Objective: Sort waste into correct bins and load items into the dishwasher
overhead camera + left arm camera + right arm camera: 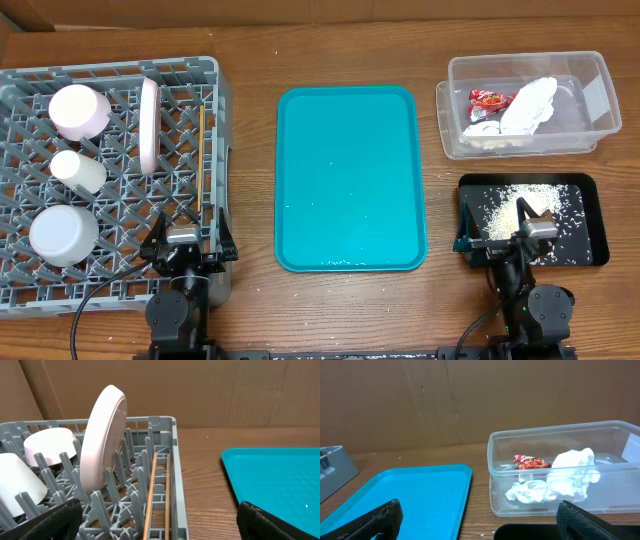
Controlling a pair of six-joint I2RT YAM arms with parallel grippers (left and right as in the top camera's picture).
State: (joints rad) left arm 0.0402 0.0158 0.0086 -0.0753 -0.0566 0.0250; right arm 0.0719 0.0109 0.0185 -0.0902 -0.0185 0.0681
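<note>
Wooden table point(250, 55); red wrapper point(492, 99) in clear tub point(527, 57), print illegible.

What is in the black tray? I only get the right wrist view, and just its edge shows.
Observer: White rice grains lie scattered over the black tray.
Operator: Is the grey rack loaded? I see only its corner.
Observer: Yes: a plate on edge, a pink dish, a cup, a white bowl and chopsticks sit in the grey rack.
Operator: Anything on the part of the teal tray I can't see?
Observer: Only a few tiny white specks near the front edge of the teal tray.
</note>
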